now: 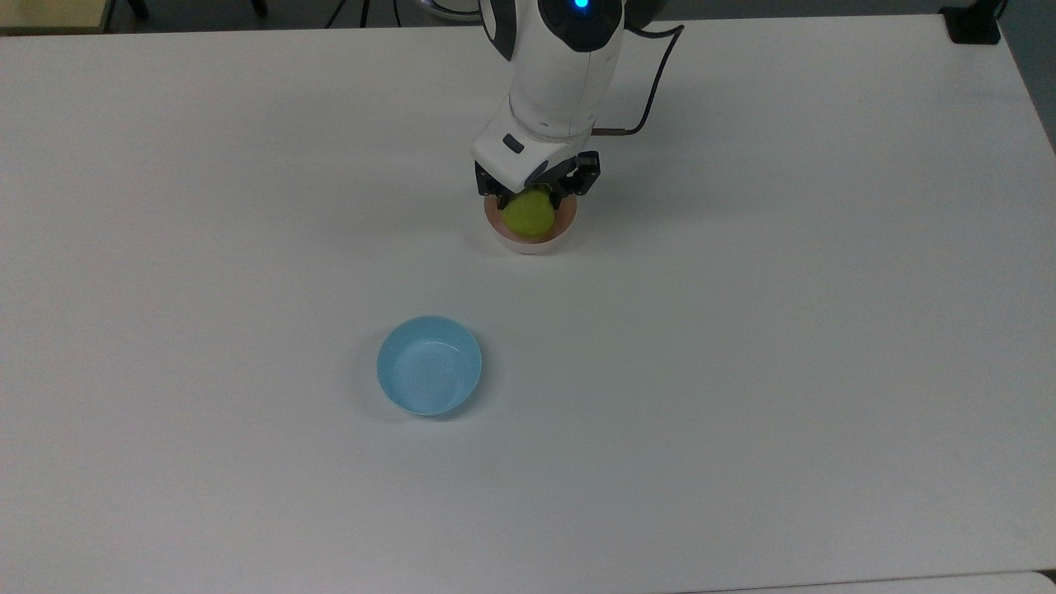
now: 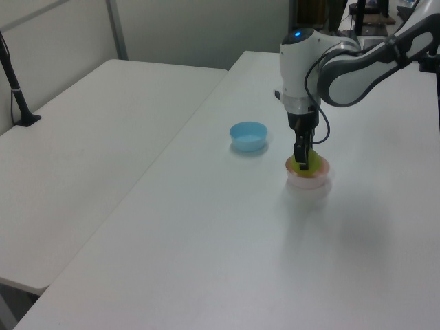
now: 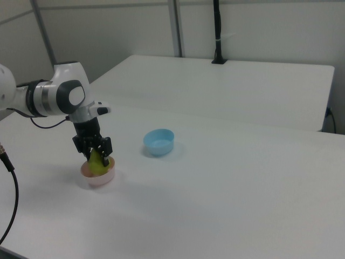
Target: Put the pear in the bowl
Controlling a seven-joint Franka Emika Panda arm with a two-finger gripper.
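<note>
- Gripper points straight down over the pink bowl, its two dark fingers clamped on the upper part of the pear.
- Seen in the top view, the pear's yellow-green body sits inside the bowl's rim, filling most of the opening; whether it touches the bowl's floor cannot be told.
- Right view: the pear stands upright with its narrow end up between the fingers, its lower half sunk below the rim of the pink bowl; the gripper is directly above it.
- Left view: the gripper reaches down into the pink bowl, and a patch of the pear shows just above the rim.
- White arm rises from the gripper toward 12 o'clock in the top view, with a blue light at its upper joint and a dark cable looping off at 2 o'clock of the wrist.
- Light blue bowl stands by itself on the white table, well apart from the pink bowl, at about 7 o'clock of it in the top view.
- In the right view the blue bowl lies at about 2 o'clock of the pink one.
- Second white table stands beside the first in the left view, with a black pole clamped at its far edge.
</note>
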